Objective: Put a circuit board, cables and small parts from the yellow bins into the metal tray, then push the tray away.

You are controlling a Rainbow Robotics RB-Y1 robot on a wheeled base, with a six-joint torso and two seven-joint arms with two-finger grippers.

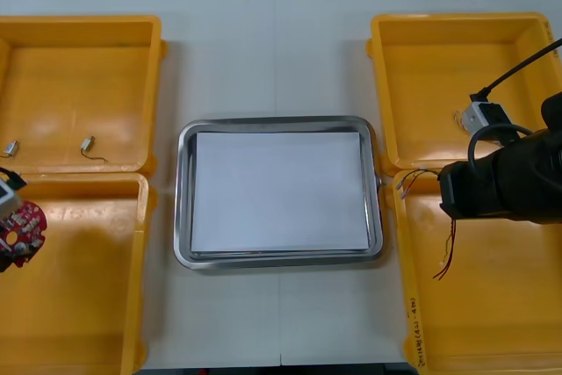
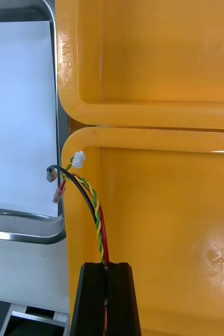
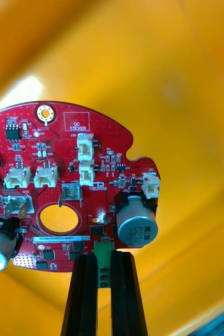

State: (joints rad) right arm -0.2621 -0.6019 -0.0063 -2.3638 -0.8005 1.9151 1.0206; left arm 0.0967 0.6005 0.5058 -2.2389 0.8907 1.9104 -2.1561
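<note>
1. The right gripper [image 2: 106,273] is closed narrow on a bunch of cables [image 2: 94,202] (black, red and twisted yellow) at the inner wall of the near right yellow bin [image 1: 492,322].
2. The cables run lengthwise out from the fingertips. Their free ends, a white plug [image 2: 78,158] among them, hang just beside the right rim of the metal tray [image 1: 181,208], whose white inside holds nothing.
3. The left gripper [image 3: 104,262] pinches a round red circuit board [image 3: 80,178] by a green block on its edge. It hangs over the outer side of the near left yellow bin [image 1: 88,305], well apart from the tray.
4. The tray lies inward of both grippers, and the right one is plainly the nearer. By this reading the cables need only a short carry toward the robot's left, while the board has its bin's whole width to cross.
</note>
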